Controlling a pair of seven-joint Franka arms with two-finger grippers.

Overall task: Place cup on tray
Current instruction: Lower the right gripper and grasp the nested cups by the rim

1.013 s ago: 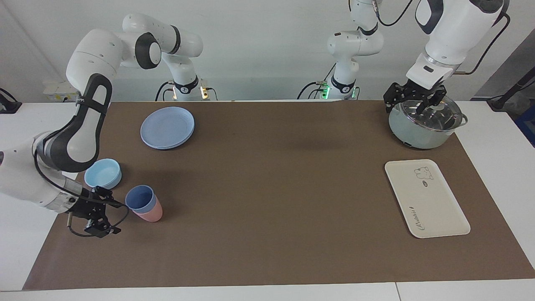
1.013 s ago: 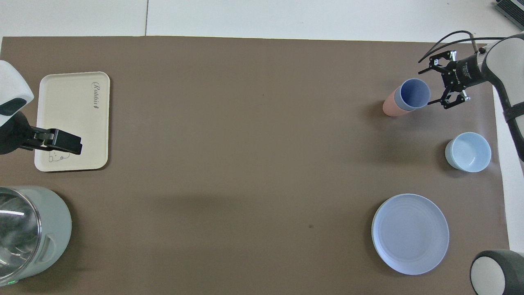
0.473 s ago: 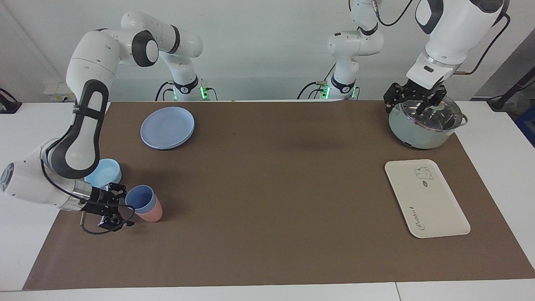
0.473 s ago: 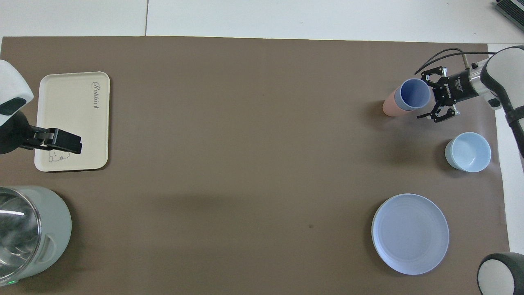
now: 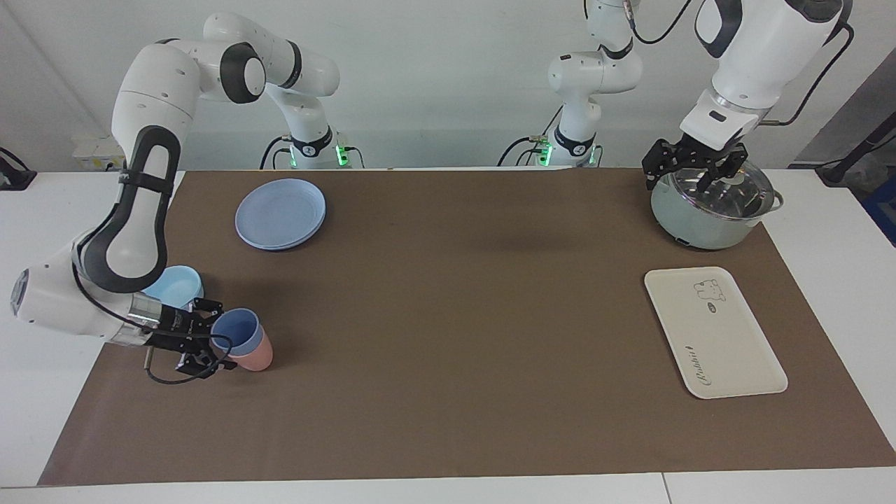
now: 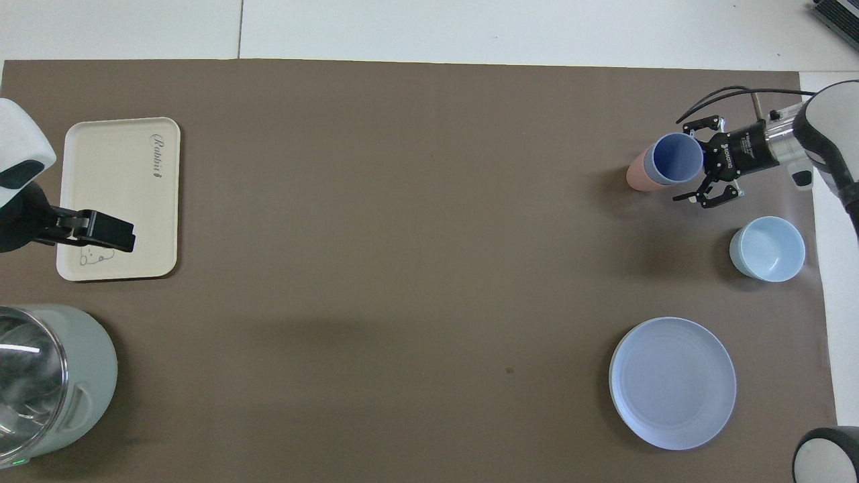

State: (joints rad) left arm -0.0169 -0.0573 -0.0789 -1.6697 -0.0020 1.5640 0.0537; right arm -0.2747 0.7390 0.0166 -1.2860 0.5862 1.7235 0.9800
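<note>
Right arm working. My right gripper (image 5: pixel 208 336) is lying low and sideways in the lower left of the facing view. Its jaws are standing wide open and holding nothing.

The small periwinkle-blue tapered plastic cup (image 5: pixel 234 330) is standing between my fingertips, toward the table's middle. It is upright, long axis vertical, mouth up. One finger is passing on the robots' side of its rim and the other on the side away from them. In the overhead view the tips are reaching about the middle of the rim. I am judging I need to go further in before closing.

The blue cup is sitting nested in a salmon-pink plastic cup (image 5: pixel 255 358), so a pull may lift both.

The light-blue shallow bowl (image 5: pixel 175 287) is sitting near my wrist, higher in the frame. The round blue plates (image 5: pixel 280 213) are higher again.

The cream-white rectangular plastic tray (image 5: pixel 728 350) is lying well apart in the lower right of the frame, at the left arm's end of the table.

My left gripper (image 5: pixel 693 175) is waiting open high beside the pale-green lidded pot (image 5: pixel 700 227) in the upper right, nearer the tray than I am.
</note>
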